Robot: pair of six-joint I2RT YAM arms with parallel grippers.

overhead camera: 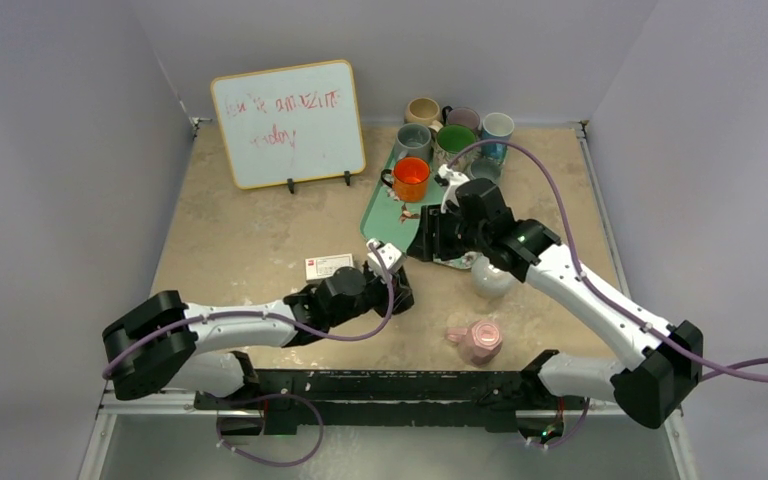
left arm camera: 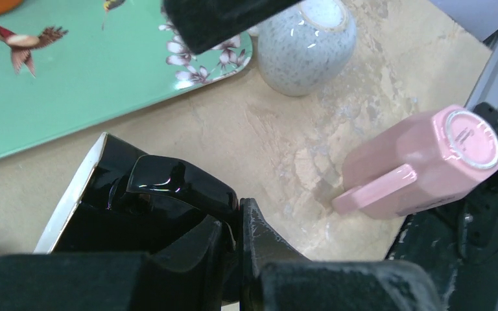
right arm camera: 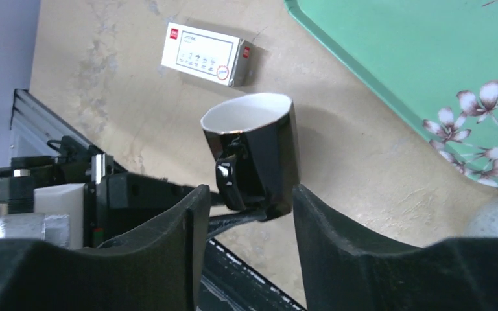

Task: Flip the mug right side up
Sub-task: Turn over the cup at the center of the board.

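A black mug (overhead camera: pixel 384 253) with a white inside hangs tilted above the table, just in front of the green tray. My left gripper (left arm camera: pixel 240 220) is shut on the mug (left arm camera: pixel 123 188) at its handle side. In the right wrist view the mug (right arm camera: pixel 266 142) has its mouth pointing up and away. My right gripper (right arm camera: pixel 249 201) stands open above the mug, not yet around it. Neither of its fingers touches the mug. My right gripper (overhead camera: pixel 430 240) reaches in from the tray side.
A pink mug (overhead camera: pixel 478 340) (left arm camera: pixel 421 168) stands upside down near the front rail. A speckled mug (overhead camera: pixel 490 275) (left arm camera: pixel 305 45) stands upside down beside the green tray (overhead camera: pixel 385 205). On the tray is an orange mug (overhead camera: pixel 410 178). A whiteboard (overhead camera: pixel 288 122) and a small card box (overhead camera: pixel 328 266) stand to the left.
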